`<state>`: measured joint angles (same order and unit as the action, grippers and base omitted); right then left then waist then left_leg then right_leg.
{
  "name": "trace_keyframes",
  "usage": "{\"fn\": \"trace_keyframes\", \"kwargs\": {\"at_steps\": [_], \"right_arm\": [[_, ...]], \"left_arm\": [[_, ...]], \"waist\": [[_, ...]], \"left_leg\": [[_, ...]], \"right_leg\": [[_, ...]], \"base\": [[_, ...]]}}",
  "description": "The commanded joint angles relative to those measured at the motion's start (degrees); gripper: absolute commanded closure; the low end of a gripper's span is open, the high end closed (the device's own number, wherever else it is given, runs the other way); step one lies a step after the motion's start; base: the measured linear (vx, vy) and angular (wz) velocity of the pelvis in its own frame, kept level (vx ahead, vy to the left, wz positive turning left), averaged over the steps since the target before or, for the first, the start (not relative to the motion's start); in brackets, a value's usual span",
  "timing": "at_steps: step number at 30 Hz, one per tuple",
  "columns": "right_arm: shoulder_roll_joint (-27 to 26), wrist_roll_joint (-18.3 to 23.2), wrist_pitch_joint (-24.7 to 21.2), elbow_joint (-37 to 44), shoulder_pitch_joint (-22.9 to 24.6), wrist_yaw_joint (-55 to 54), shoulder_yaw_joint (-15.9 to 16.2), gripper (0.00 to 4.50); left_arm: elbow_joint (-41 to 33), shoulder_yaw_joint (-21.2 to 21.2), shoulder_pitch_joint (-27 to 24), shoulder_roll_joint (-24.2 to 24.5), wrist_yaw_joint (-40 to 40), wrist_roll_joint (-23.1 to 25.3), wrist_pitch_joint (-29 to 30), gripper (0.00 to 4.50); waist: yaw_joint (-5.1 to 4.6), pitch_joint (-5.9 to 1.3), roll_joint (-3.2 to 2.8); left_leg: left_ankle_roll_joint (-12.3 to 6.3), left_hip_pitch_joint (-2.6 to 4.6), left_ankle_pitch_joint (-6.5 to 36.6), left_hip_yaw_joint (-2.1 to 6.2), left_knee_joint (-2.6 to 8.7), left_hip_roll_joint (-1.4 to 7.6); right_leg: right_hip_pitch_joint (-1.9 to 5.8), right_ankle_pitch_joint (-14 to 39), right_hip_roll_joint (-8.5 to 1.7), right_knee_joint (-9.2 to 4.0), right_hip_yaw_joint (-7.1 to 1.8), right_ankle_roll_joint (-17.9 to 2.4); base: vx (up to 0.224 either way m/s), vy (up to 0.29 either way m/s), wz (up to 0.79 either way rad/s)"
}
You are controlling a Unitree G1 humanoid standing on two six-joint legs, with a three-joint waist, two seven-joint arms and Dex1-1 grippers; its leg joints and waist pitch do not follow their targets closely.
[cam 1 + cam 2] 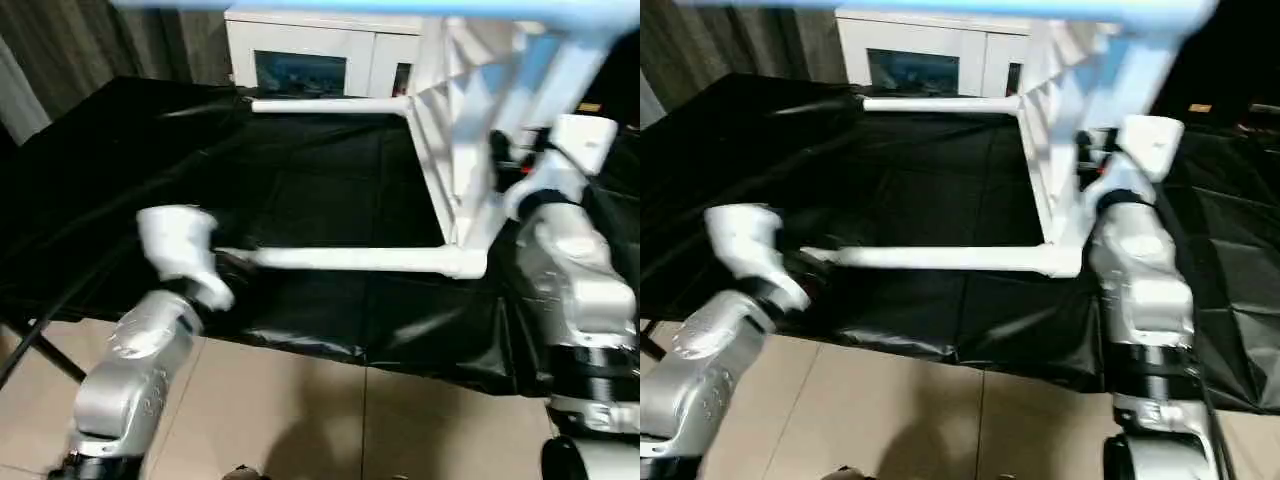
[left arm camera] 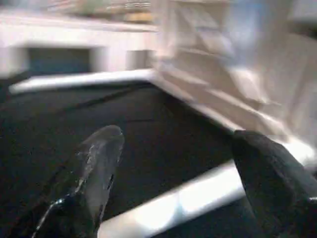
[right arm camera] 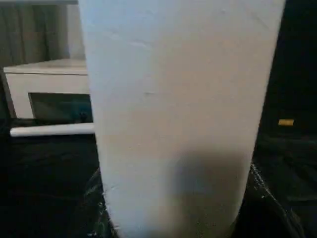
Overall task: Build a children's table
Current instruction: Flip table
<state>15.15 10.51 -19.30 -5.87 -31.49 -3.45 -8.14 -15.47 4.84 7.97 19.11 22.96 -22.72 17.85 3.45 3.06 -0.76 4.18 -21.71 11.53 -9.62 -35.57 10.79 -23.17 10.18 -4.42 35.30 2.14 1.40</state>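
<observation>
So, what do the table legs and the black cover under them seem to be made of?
The table legs look like white plastic: smooth, round tubes of one even colour with a soft shine. The black cover looks like thin plastic sheeting or coated cloth: it creases, wrinkles at the edge and shows glossy highlights. Which of the two it is, the look leaves open.

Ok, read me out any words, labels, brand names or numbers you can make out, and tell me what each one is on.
No text can be read.
Small yellow-orange patch in the dark background beyond the black cover: may be a label, too small and blurred to read.
Children's table, white cabinet and silver forearms: no marking seen.
</observation>
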Motion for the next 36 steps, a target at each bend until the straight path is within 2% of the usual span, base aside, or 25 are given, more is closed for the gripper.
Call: {"fn": "trace_keyframes", "kwargs": {"at_steps": [1, 3, 4, 6, 7, 8, 11, 12, 14, 19, 21, 22, 23, 24, 27, 28, 32, 34, 36], "right_arm": [[-0.6, -1.2, 0.3, -2.6, -1.1, -2.1, -0.2, 2.90], [-1.3, -2.0, 0.4, -3.9, -1.8, -3.0, 0.3, 2.90], [-2.1, -2.1, 0.7, -5.5, -2.6, -3.3, 0.5, 2.90], [-3.1, -2.9, 1.4, -8.3, -3.6, -4.0, 1.0, 2.90], [-3.2, -2.9, 1.5, -8.5, -3.6, -4.1, 1.0, 2.90], [-3.5, -3.4, 1.7, -9.6, -4.0, -4.2, 1.3, 2.90], [-3.9, -4.1, 2.0, -11.6, -4.6, -3.4, 2.1, 2.90], [-4.2, -3.7, 2.0, -11.9, -4.6, -2.5, 2.2, 2.35], [-4.1, -3.7, 2.8, -11.7, -4.4, -0.3, 3.3, 2.21], [-3.6, -3.8, 4.5, -9.9, -3.2, 2.0, 3.7, 1.76], [-3.8, -3.0, 4.6, -8.7, -2.5, 3.1, 3.5, 1.64], [-4.2, -2.1, 5.2, -7.5, -1.7, 3.5, 2.9, 1.47], [-4.2, -2.1, 5.2, -7.5, -1.7, 3.5, 2.9, 1.37], [-4.1, -2.0, 5.4, -6.5, -0.7, 3.5, 2.5, 1.32], [-4.5, -1.7, 7.0, -4.3, 2.1, 4.2, 2.4, 1.18], [-4.6, -1.3, 7.7, -3.7, 3.0, 4.9, 2.4, 0.95], [-4.4, -1.9, 11.8, -1.9, 7.6, 7.8, 3.6, 0.62], [-4.3, -1.9, 14.7, -2.1, 9.3, 10.0, 4.5, 0.62], [-4.5, -1.5, 15.5, -2.7, 10.5, 11.5, 5.0, 0.62]], "left_arm": [[-3.4, 3.7, -0.1, 2.1, 7.4, 0.7, -1.7, 0.55], [-4.7, 4.9, 0.9, 2.6, 10.1, -0.8, -1.2, 0.55], [-5.4, 5.5, 1.9, 2.7, 11.8, -2.3, -0.2, 0.55], [-6.2, 6.4, 3.2, 3.3, 14.2, -4.2, 1.8, 0.55], [-6.2, 6.5, 3.3, 3.4, 14.3, -4.2, 1.8, 0.55], [-6.1, 7.0, 3.6, 3.8, 15.1, -4.1, 1.8, 0.55], [-5.4, 7.7, 4.4, 4.6, 16.0, -3.1, 1.4, 0.55], [-5.2, 7.6, 4.6, 4.6, 16.4, -2.9, 1.4, 0.55], [-4.9, 7.3, 5.2, 4.6, 16.9, -2.8, 1.5, 0.55], [-4.4, 6.8, 5.5, 5.0, 17.2, -2.8, 2.2, 0.55], [-4.0, 6.7, 5.3, 5.0, 16.8, -2.5, 2.2, 0.55], [-3.5, 7.1, 4.9, 5.5, 17.0, -1.6, 2.0, 0.55], [-3.5, 7.1, 4.9, 5.5, 17.0, -1.6, 2.0, 0.55], [-3.2, 7.4, 4.4, 5.5, 16.8, -0.8, 1.4, 0.55], [-2.9, 7.8, 3.7, 5.6, 16.1, 1.1, 0.5, 0.55], [-2.8, 7.8, 3.5, 5.4, 15.6, 1.5, 0.1, 0.55], [-1.1, 7.7, 3.4, 4.8, 13.3, 4.2, -1.6, 0.55], [-0.3, 7.8, 3.7, 4.6, 13.0, 5.1, -2.1, 0.55], [0.2, 7.6, 4.2, 3.9, 13.0, 5.3, -2.1, 0.55]], "waist": [[-0.18, -3.74, 0.38], [-0.33, -3.72, 0.22], [-0.55, -3.58, 0.14], [-0.65, -3.55, 0.25], [-0.76, -3.49, 0.16], [-0.89, -3.36, 0.32], [-1.15, -3.33, 0.42], [-1.24, -3.31, 0.40], [-1.33, -3.33, 0.45], [-1.84, -3.50, 0.82], [-1.92, -3.59, 0.84], [-1.99, -3.67, 1.24], [-1.95, -3.70, 1.09], [-2.02, -3.65, 1.29], [-1.81, -3.71, 1.10], [-1.77, -3.75, 1.20], [-1.77, -3.64, 1.30], [-1.82, -3.63, 0.87], [-1.87, -3.53, 0.98]], "left_leg": [[2.48, 1.05, 10.5, -0.05, 4.84, 1.23], [2.85, 0.94, 10.6, -0.05, 4.91, 1.24], [3.44, 1.05, 11.9, -0.17, 4.94, 1.06], [3.96, 1.20, 13.5, -0.19, 4.96, 1.05], [4.09, 1.07, 13.9, -0.16, 5.01, 1.04], [4.18, 1.04, 14.9, -0.15, 5.02, 0.91], [4.32, 1.21, 16.7, -0.12, 4.99, 0.91], [4.26, 1.23, 17.1, -0.08, 5.01, 0.93], [4.30, 1.25, 17.5, -0.01, 5.06, 0.98], [3.88, 1.03, 15.7, -0.05, 4.99, 1.02], [3.64, 0.86, 14.7, -0.06, 4.94, 1.01], [3.28, 0.80, 13.9, -0.10, 4.90, 1.04], [3.14, 0.84, 13.4, -0.09, 4.88, 1.09], [2.92, 0.81, 12.8, -0.21, 4.83, 1.08], [2.77, 0.96, 11.8, -0.23, 4.84, 1.18], [2.73, 1.01, 12.0, -0.24, 4.85, 1.23], [2.41, 0.95, 12.8, -0.19, 4.94, 1.28], [2.59, 1.06, 14.3, -0.13, 5.04, 1.26], [2.50, 0.97, 15.5, -0.06, 5.13, 1.30]], "right_leg": [[1.87, 11.1, -2.16, -3.67, -1.76, -7.6], [1.93, 10.9, -2.19, -3.40, -1.78, -8.1], [1.77, 12.1, -2.03, -3.50, -1.81, -8.2], [1.70, 13.5, -2.07, -3.59, -1.85, -8.2], [1.71, 13.9, -2.06, -3.56, -1.87, -8.2], [1.72, 15.4, -1.97, -3.74, -1.90, -7.6], [1.56, 18.4, -1.96, -4.02, -1.97, -6.7], [1.52, 19.1, -1.96, -4.07, -1.98, -6.5], [1.52, 19.7, -1.92, -4.11, -1.92, -6.4], [1.72, 16.6, -1.81, -3.82, -1.95, -7.2], [1.96, 15.4, -1.83, -3.68, -1.98, -7.5], [2.08, 14.6, -1.84, -3.56, -2.00, -7.5], [2.06, 14.1, -1.86, -3.53, -2.02, -7.6], [2.02, 13.4, -1.79, -3.59, -2.05, -7.7], [2.02, 12.0, -1.83, -3.45, -2.07, -7.9], [2.06, 11.5, -1.79, -3.39, -2.07, -8.0], [2.07, 11.9, -1.84, -3.63, -2.13, -7.9], [1.95, 13.1, -1.85, -3.79, -2.09, -8.2], [1.96, 14.2, -1.87, -3.95, -2.11, -8.3]], "base": [[0.000, 0.000, 0.00], [0.000, 0.000, 0.00], [0.000, 0.000, 0.00], [0.000, 0.000, 0.00], [0.000, 0.000, 0.00], [0.000, 0.000, 0.00], [0.000, 0.000, 0.00], [0.000, 0.000, 0.00], [0.000, 0.000, 0.00], [0.000, 0.000, 0.00], [0.000, 0.000, 0.00], [0.000, 0.000, 0.00], [0.000, 0.000, 0.00], [0.000, 0.000, 0.00], [0.000, 0.000, 0.00], [0.000, 0.000, 0.00], [0.000, 0.000, 0.00], [0.000, 0.000, 0.00], [0.000, 0.000, 0.00]]}}
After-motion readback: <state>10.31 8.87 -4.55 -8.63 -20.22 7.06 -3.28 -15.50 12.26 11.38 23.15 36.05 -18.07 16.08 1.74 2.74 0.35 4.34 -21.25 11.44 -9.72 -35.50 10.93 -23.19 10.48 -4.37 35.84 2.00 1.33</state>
